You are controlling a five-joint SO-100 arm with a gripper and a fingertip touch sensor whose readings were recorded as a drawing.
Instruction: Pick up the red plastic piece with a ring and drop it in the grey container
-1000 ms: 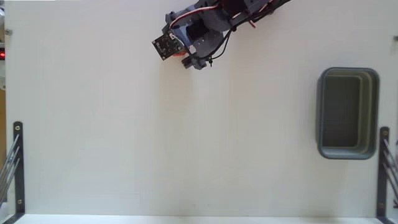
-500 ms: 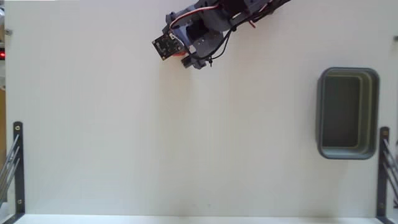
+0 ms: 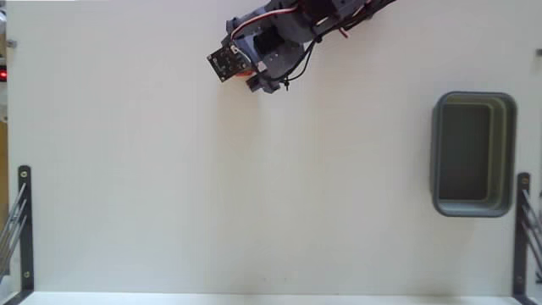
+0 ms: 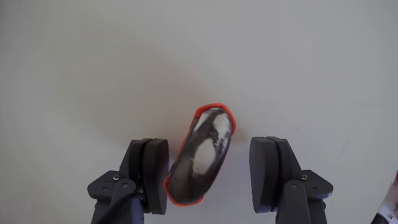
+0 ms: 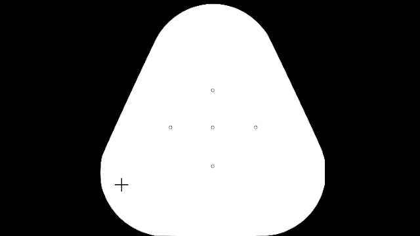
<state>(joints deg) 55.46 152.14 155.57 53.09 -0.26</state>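
Observation:
In the wrist view the red plastic piece (image 4: pixel 200 163) lies on the white table between my fingers; it shows an orange-red rim around a shiny dark face, and no ring can be made out. My gripper (image 4: pixel 211 155) is open around it, the left finger (image 4: pixel 153 171) nearly touching the piece, the right finger (image 4: pixel 267 171) apart from it. In the fixed view the gripper (image 3: pixel 251 81) is low at the top centre, with a sliver of the red piece (image 3: pixel 247 74) under it. The grey container (image 3: pixel 436 154) stands empty at the far right.
Black metal brackets stand at the lower left (image 3: pixel 24 222) and lower right (image 3: pixel 521 229) edges of the white table (image 3: pixel 254 186). A tiny red light (image 3: pixel 3 74) glows at the left edge.

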